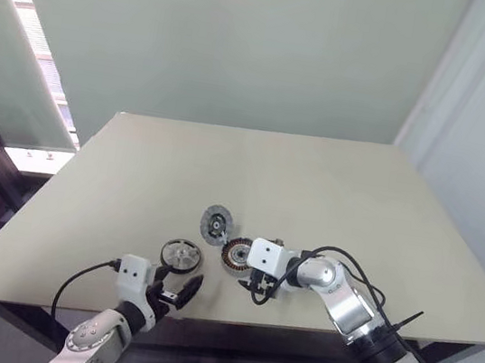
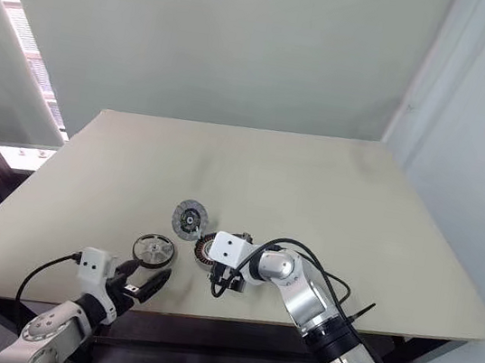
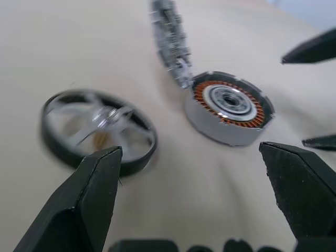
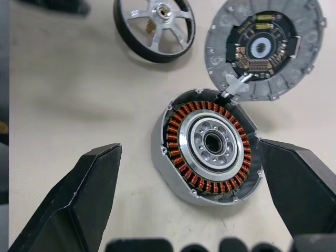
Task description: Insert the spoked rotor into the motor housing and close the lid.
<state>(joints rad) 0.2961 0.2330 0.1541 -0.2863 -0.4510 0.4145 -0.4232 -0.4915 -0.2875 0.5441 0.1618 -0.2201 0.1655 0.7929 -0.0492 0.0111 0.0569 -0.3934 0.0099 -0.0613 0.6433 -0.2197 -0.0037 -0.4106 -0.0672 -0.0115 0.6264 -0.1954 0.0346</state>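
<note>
Copper-wound motor housing (image 4: pixel 209 153) sitting under my wide-spread right end effector (image 4: pixel 191 199); left end effector (image 3: pixel 202 197) gaping beside spoked rotor (image 3: pixel 98 129); lid (image 4: pixel 264 48) hanging open.

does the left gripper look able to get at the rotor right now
Probably yes: the left gripper is open and close to the rotor, which lies apart from the housing with nothing between.

You're looking at a bare lab or test room: a plain beige table (image 1: pixel 333 186) stands against blank pale walls (image 1: pixel 245 45), with a blind-covered window (image 1: pixel 37 60) at the far left and only loose motor parts (image 1: pixel 215 241) lying near you.
</note>
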